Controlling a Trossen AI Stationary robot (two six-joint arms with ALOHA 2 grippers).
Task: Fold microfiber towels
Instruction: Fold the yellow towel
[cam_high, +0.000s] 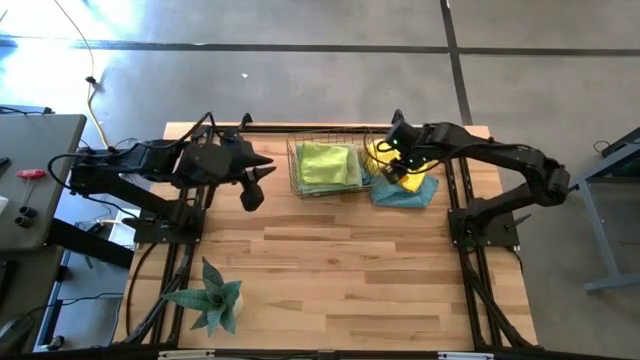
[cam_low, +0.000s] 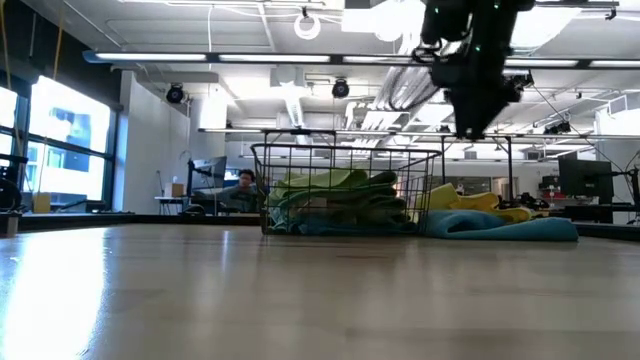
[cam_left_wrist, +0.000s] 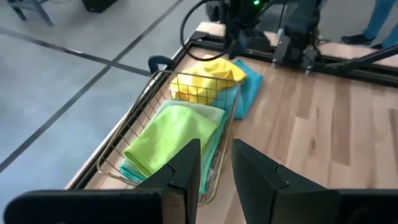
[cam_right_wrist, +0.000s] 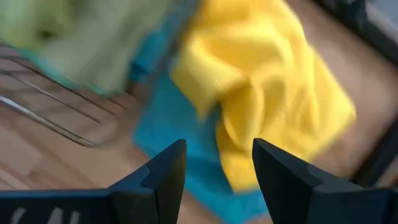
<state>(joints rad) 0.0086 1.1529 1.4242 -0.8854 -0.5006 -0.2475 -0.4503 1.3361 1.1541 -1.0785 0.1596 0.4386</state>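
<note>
— Where are the towels?
— The yellow towel (cam_high: 383, 156) lies crumpled on the blue towel (cam_high: 405, 192) just beside the wire basket (cam_high: 328, 167), which holds green towels (cam_high: 329, 164).
— Grippers?
— Right gripper (cam_right_wrist: 216, 167) hovers open above the yellow towel; left gripper (cam_left_wrist: 214, 163), nearly closed, faces the basket.

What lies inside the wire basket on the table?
In the wire basket, a folded lime green towel tops a stack; paler green and blue edges show beneath it. How many towels are underneath stays hidden.
</note>
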